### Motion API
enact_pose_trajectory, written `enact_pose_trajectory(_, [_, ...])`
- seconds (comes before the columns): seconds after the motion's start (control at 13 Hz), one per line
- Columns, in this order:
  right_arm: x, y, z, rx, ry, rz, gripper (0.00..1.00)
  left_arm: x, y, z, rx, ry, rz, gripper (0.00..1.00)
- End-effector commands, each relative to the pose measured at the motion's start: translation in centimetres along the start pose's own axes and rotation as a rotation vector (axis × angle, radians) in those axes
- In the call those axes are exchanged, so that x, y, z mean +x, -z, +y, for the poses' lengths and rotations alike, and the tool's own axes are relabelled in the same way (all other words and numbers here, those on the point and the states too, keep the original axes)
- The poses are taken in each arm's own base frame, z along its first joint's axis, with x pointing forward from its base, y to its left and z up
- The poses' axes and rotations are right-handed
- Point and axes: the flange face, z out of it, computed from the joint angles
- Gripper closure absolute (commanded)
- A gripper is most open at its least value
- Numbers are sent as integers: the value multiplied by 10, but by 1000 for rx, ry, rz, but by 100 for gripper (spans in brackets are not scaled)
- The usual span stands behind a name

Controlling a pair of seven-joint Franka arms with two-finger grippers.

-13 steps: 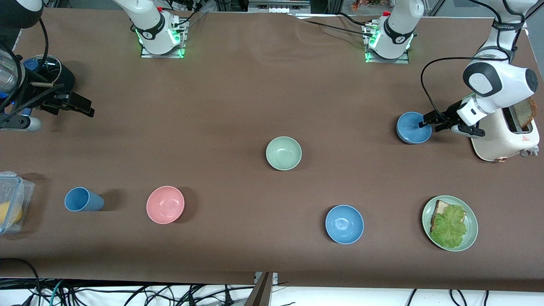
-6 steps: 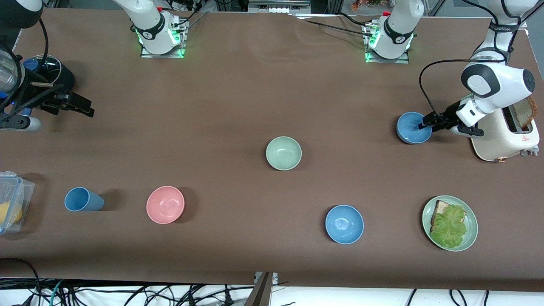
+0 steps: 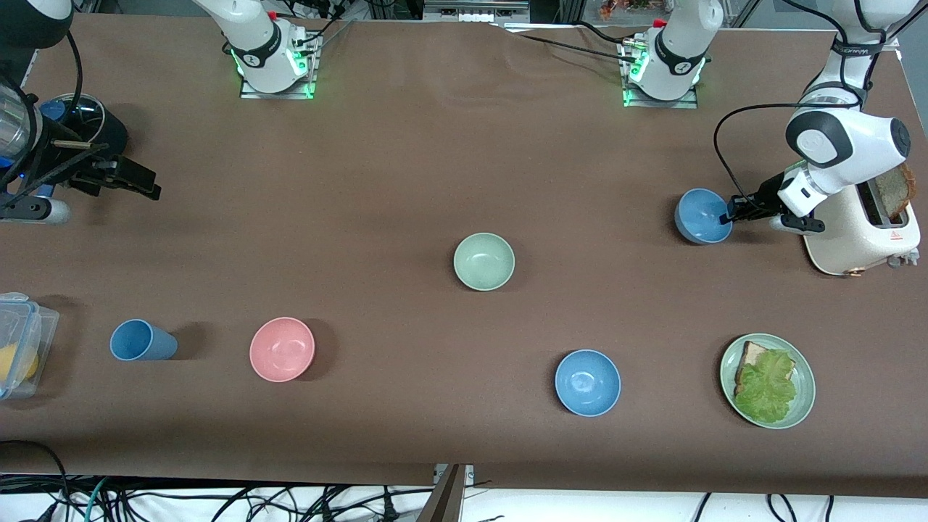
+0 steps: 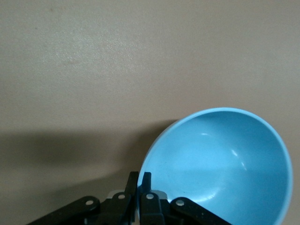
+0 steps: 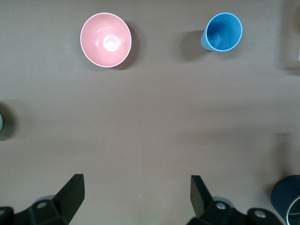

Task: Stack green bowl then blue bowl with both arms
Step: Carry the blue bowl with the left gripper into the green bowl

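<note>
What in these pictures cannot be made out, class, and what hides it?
- Clear box: front view's edge cuts it off; the yellow contents are unidentifiable.
- Green bowl: only a sliver at the right wrist view's edge.
- Blue bowl: left wrist view's edge crops it; the left gripper covers the pinched rim.

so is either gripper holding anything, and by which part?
The left gripper is shut on the blue bowl, pinching its rim on the toaster's side; the bowl looks tipped. The right gripper is open and holds nothing.
</note>
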Motion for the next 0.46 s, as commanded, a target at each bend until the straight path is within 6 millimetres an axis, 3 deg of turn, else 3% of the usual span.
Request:
enact_pose_trajectory(0.0, [-1,3,1,-5,-12,10,0,20,19,17,-20,-19,44,100])
enact_pose_trajectory(0.15, [-1,3,1,-5,-12,10,0,52,28,54,-42,-59,52,100])
enact_pose_trajectory(0.39, [-1,3,1,-5,-12,10,0,97,27,148,-35,-103,51,100])
